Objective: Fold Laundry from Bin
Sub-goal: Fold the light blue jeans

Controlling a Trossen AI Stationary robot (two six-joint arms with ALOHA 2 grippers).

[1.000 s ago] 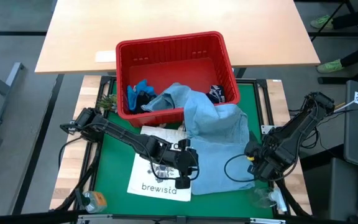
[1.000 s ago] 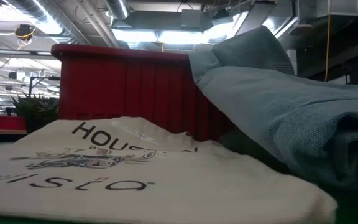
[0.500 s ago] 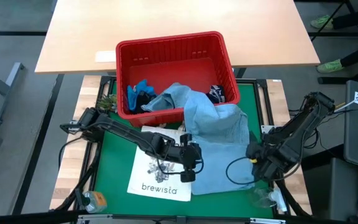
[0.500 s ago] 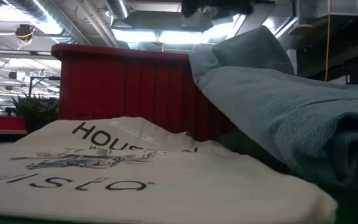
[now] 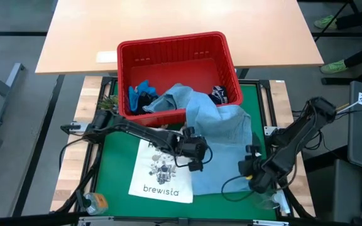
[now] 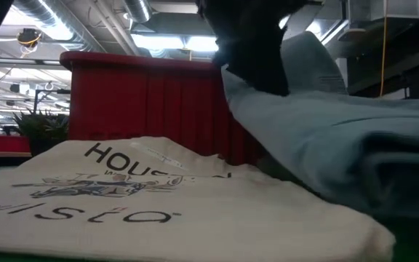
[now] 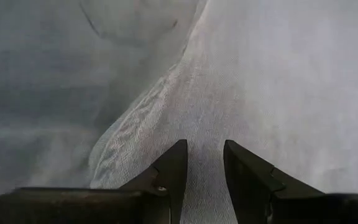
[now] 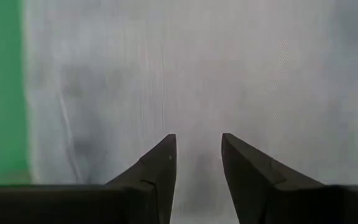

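Colours on the table

The bin is red with slotted walls; the denim shirt is light blue; a bright blue garment and a dark navy one lie inside; the tote bag is white with black print; the mat is green

The bin stands at the far edge of the mat, against the desk behind it. A shirt hangs over the bin's near rim onto the mat. More laundry lies inside the bin. The tote lies before the bin, left of the shirt. The left gripper is over the shirt's left edge, beside the tote; the right gripper is at its right edge.
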